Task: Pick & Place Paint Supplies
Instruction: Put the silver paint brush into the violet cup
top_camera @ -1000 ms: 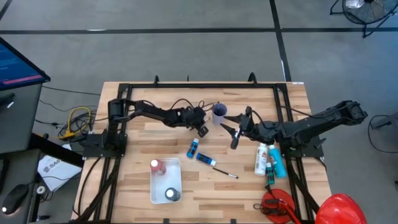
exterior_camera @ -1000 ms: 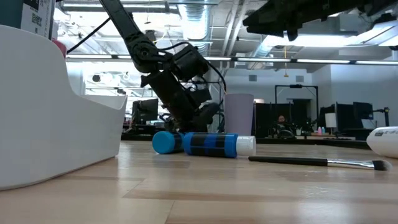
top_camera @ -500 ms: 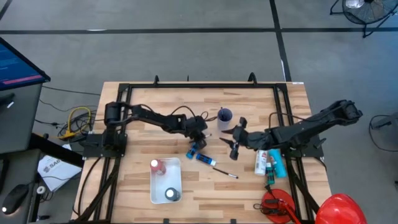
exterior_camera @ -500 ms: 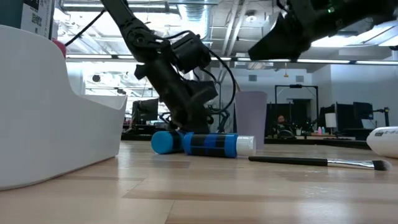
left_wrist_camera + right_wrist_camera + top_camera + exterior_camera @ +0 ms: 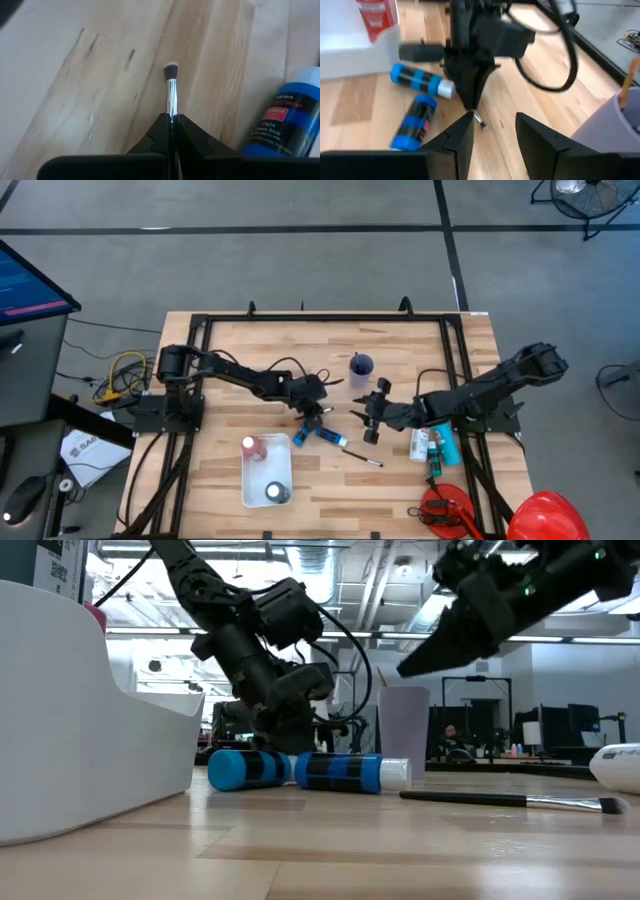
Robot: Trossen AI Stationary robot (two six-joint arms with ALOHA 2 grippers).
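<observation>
1. While its fingers are pressed together on a thin brush (image 5: 170,92), the left gripper (image 5: 312,414) sits at centre frame in the high view; the bristle tip juts out over bare wood.
2. To its right, the right gripper (image 5: 366,420) hangs with fingers parted and nothing between them.
3. Most of the brush handle is hidden between the left fingers.
4. Two blue paint bottles (image 5: 320,434) lie just below the left gripper; a second brush (image 5: 362,457) lies lower right, and a white tray (image 5: 266,470) holding bottles sits lower left.
</observation>
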